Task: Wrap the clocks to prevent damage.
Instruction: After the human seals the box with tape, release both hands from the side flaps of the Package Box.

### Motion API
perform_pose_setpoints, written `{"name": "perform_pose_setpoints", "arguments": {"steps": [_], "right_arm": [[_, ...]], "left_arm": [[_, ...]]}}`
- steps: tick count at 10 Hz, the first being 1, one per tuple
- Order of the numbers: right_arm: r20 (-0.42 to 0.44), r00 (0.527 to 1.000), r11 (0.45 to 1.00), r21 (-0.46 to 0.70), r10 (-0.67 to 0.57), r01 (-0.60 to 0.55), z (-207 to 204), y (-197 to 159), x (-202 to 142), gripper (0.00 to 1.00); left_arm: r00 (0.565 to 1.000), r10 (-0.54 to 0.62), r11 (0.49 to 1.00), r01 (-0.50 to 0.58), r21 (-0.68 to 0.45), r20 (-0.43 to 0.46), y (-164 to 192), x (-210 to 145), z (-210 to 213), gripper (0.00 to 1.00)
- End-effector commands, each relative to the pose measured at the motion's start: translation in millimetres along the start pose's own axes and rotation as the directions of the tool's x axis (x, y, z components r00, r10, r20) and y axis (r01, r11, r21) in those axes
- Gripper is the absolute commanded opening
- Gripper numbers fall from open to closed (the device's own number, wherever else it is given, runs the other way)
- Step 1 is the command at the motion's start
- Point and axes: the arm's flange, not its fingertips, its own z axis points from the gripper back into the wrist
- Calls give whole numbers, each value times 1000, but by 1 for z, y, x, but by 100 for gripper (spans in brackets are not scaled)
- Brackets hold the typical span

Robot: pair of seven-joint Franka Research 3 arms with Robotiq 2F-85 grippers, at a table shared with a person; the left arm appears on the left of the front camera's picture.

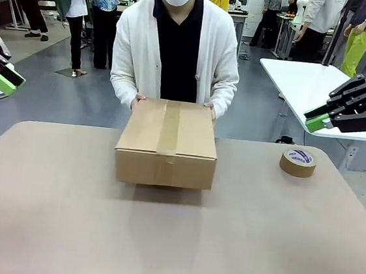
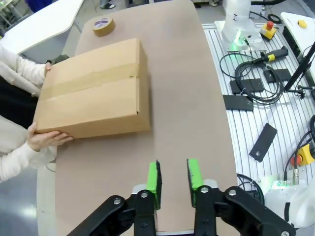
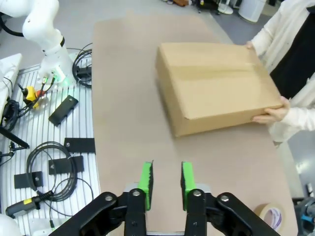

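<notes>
The clocks are out of view. A closed cardboard box sealed with brown tape stands at the far middle of the table. A person in a white cardigan holds its far corners with both hands. My left gripper hovers high off the table's left side, my right gripper high off the right side. In the left wrist view the box lies well ahead of the left gripper, whose green pads stand apart with nothing between them. The right gripper is likewise open, with the box ahead.
A roll of brown packing tape lies on the table's far right. Cables, black plates and emergency-stop buttons sit on the slatted base beside the table. The near half of the tabletop is bare.
</notes>
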Motion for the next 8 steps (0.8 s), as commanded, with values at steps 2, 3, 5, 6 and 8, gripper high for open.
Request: {"name": "perform_pose_setpoints", "arguments": {"steps": [2, 3, 5, 6, 8], "right_arm": [[-25, 1000, 999, 40, -7, 8, -1, 9, -5, 100], [-29, 1000, 999, 47, -13, 14, -2, 8, -6, 95], [-33, 999, 998, 54, -26, 28, -4, 5, -6, 100], [-49, 998, 997, 64, -27, 30, -5, 6, -6, 100], [-55, 998, 997, 64, -37, 41, -5, 5, -4, 100]], "left_arm": [[1000, 29, 1000, -28, -5, 12, -4, 4, -7, 100], [999, 30, 999, -30, -10, 13, -4, 3, -7, 90], [999, 34, 999, -34, -13, 14, 0, 5, -7, 100], [999, 42, 999, -42, -10, 19, -3, 3, -11, 100], [999, 45, 999, -45, -26, 12, 1, 4, -12, 98]]}}
